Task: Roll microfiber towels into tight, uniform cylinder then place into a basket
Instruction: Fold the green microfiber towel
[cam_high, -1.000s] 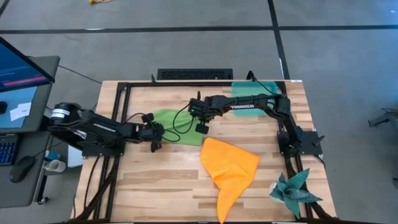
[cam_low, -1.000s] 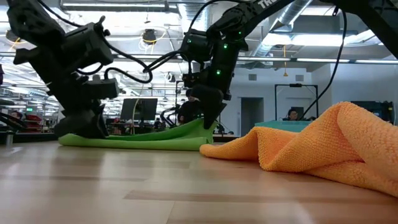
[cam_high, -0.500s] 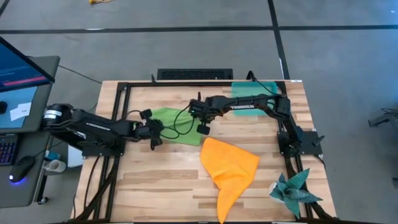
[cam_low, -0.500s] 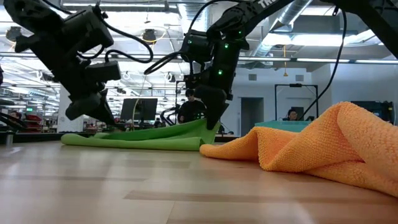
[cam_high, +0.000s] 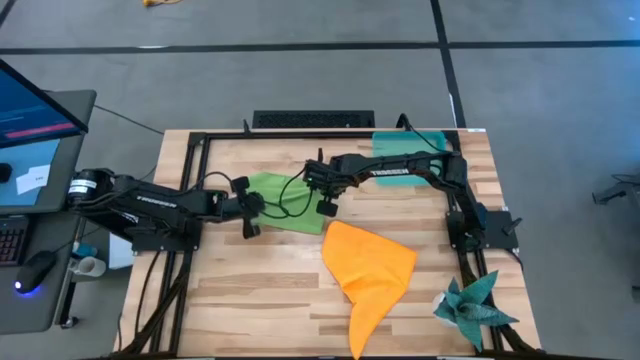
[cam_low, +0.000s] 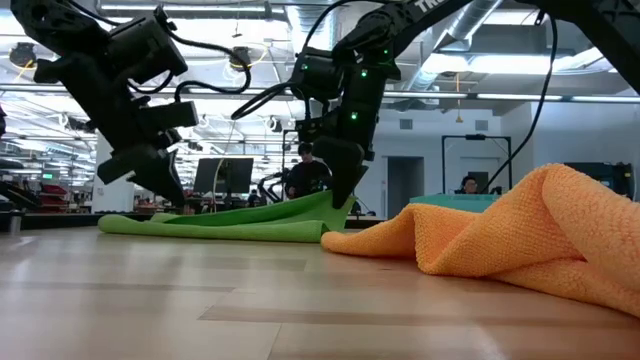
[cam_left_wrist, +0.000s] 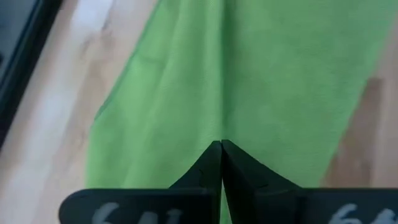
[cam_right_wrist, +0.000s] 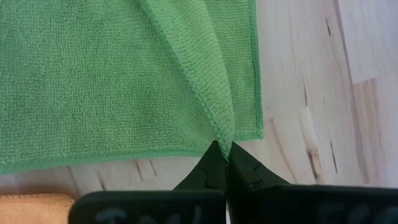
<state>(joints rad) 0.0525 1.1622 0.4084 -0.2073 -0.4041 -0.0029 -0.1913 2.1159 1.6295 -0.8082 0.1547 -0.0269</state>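
The lime green towel (cam_high: 280, 200) lies spread on the wooden table between my two grippers. My left gripper (cam_high: 249, 217) is shut on its left end, and my right gripper (cam_high: 325, 204) is shut on its right end. In the low view the cloth rises to my right gripper (cam_low: 338, 200) and a little to my left gripper (cam_low: 172, 197); its middle (cam_low: 250, 228) stays on the table. The orange towel (cam_high: 368, 265) lies crumpled toward the near right. The teal basket (cam_high: 432, 137) stands at the far right, partly under my right arm. My left gripper pinches the green towel's left end (cam_left_wrist: 221, 134) between its two fingers, slanting down from the table's left. A ridge of cloth runs away from the fingertips. That end is lifted slightly; the rest lies on the table. My right gripper pinches a raised fold (cam_right_wrist: 221, 132) of the green towel between its two fingers, close to a corner (cam_right_wrist: 257, 133) at the right end. The fingers point steeply down. The fold stands up as a ridge, and the cloth around it lies flat.
A dark teal spiky plant stands at the near right corner. A black frame (cam_high: 200, 140) runs along the table's edges. Bare wood (cam_high: 250, 290) lies at the near left. A laptop (cam_high: 35, 120) stands off the table's left.
My left gripper has shut on the green towel's left end and risen a little off the table, taking that end up with it. My right gripper and the orange towel have kept still.
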